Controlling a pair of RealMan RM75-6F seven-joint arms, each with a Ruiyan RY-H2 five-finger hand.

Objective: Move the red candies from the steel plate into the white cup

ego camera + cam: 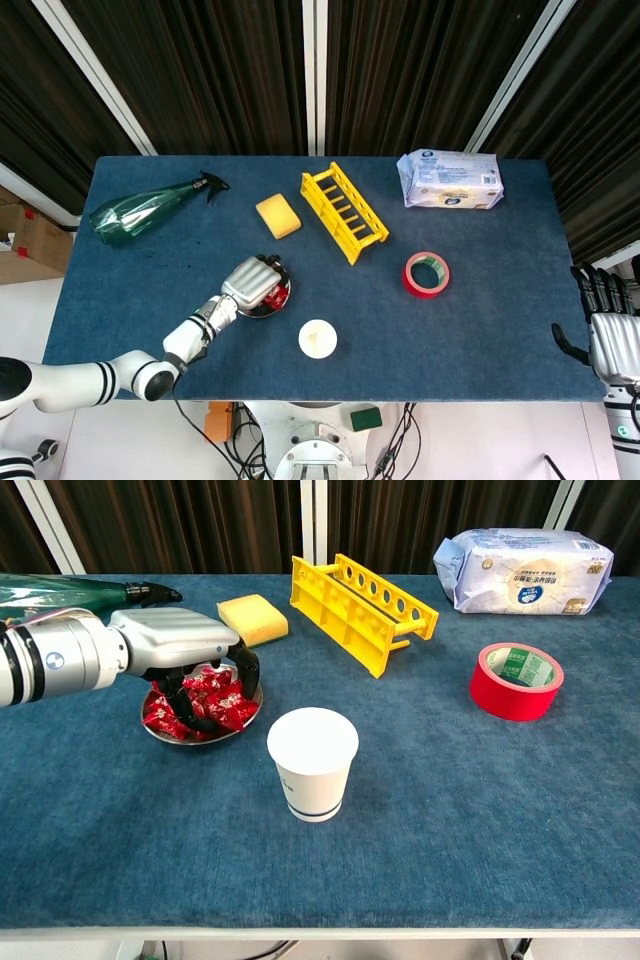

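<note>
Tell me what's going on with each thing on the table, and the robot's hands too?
red candies: piled on the plate
steel plate: on the table, holding candies
white cup: upright, looks empty
left hand: fingers curled into the candies
right hand: off the table edge, holding nothing
red tape: lying flat
spray bottle: on its side

Red candies [200, 702], white blue-striped cup [312, 763], yellow rack [360, 610], red tape [516, 681].

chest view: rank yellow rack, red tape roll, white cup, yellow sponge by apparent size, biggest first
1. yellow rack
2. red tape roll and white cup: look alike; the cup sits nearer the camera, so unranked
3. yellow sponge, farther back
</note>
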